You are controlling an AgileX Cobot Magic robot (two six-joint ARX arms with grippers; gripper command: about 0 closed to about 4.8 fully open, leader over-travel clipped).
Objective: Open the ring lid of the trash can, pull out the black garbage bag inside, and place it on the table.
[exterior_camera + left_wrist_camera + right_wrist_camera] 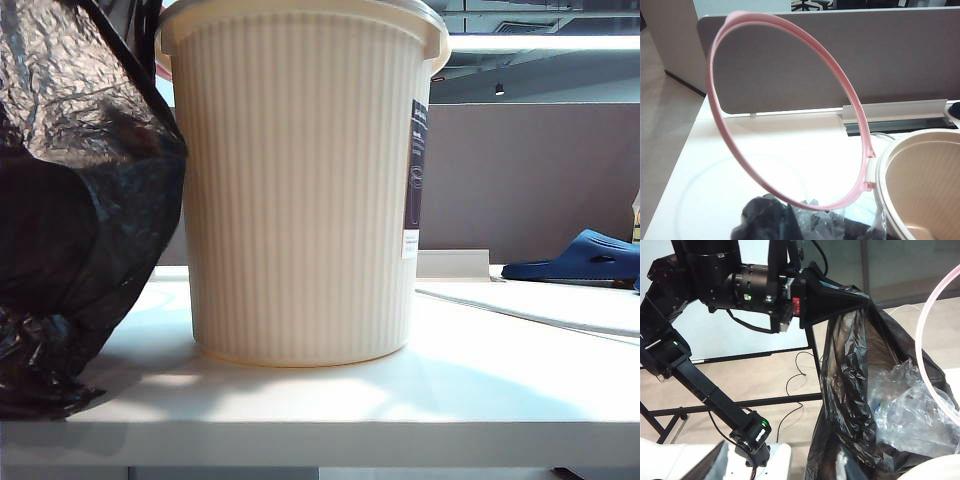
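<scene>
One glossy, crinkled black garbage bag (850, 390)

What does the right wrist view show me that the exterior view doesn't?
Only the right wrist view: the left gripper shut on the top of the black garbage bag, clear crumpled plastic inside it, and an arc of the pink ring lid. The right gripper appears in neither.
Only the exterior view: the trash can from the side with its dark label strip, a blue slipper, and the bag's bottom on the table.
Both: the bag.
</scene>
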